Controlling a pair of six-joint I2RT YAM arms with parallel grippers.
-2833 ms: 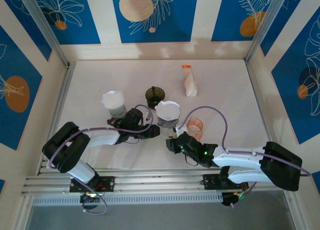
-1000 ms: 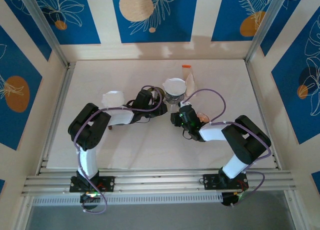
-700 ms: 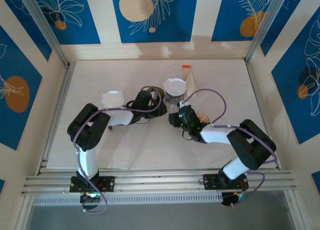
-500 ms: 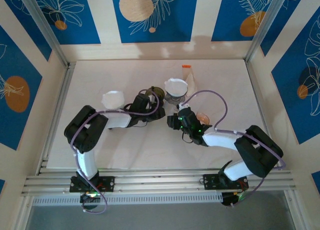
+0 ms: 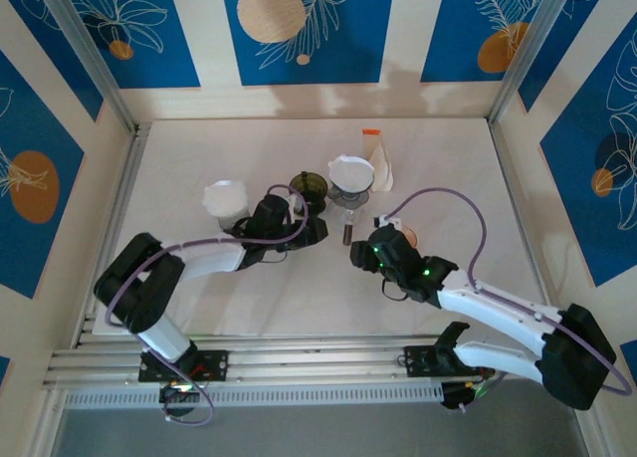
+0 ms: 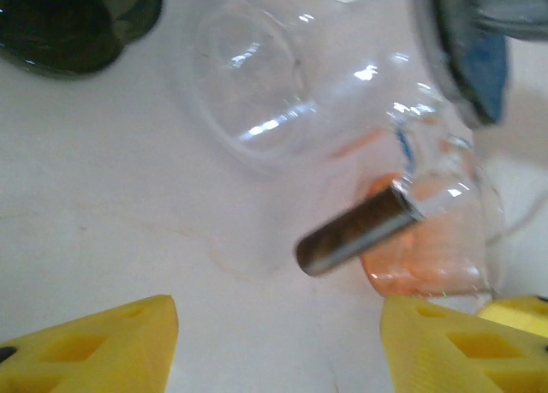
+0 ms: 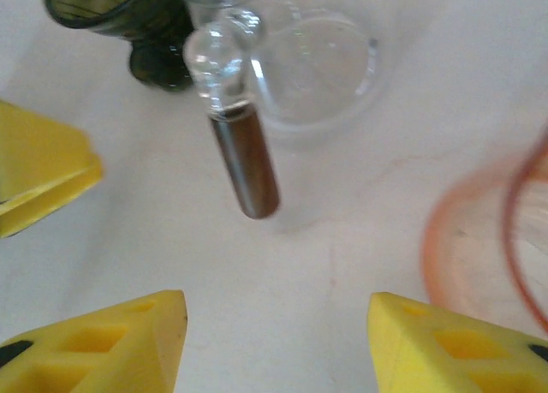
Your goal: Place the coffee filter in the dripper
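Coffee filter of white paper [image 5: 349, 168]: we see it seated in the mouth of the clear glass dripper [image 5: 350, 192], its rim standing above the glass.
Dripper position: it stands on the white desk [image 5: 199, 148] toward the back middle, between the dark green cup [image 5: 309, 186] on its left and the white pouch with an orange cap [image 5: 378, 164] on its right.
Dark cylindrical handle [image 7: 247, 166]: it juts from the dripper toward the arms, and we see nothing touching it.
Left pincer [image 6: 278, 333]: released. Its yellow fingertips stand wide apart with bare desk between them. It sits low, near the handle and to its left.
Right pincer [image 7: 274, 333]: released as well. We see its yellow fingertips spread wide over bare desk, with the tip of the handle just ahead of the gap.
Orange translucent dripper [image 5: 398, 240]: on the desk to the right of the handle, just beside the right pincer and partly covered by that arm from above.
Second white paper filter [image 5: 226, 196]: near the left arm, well apart from the glass dripper; we cannot tell what it rests on.
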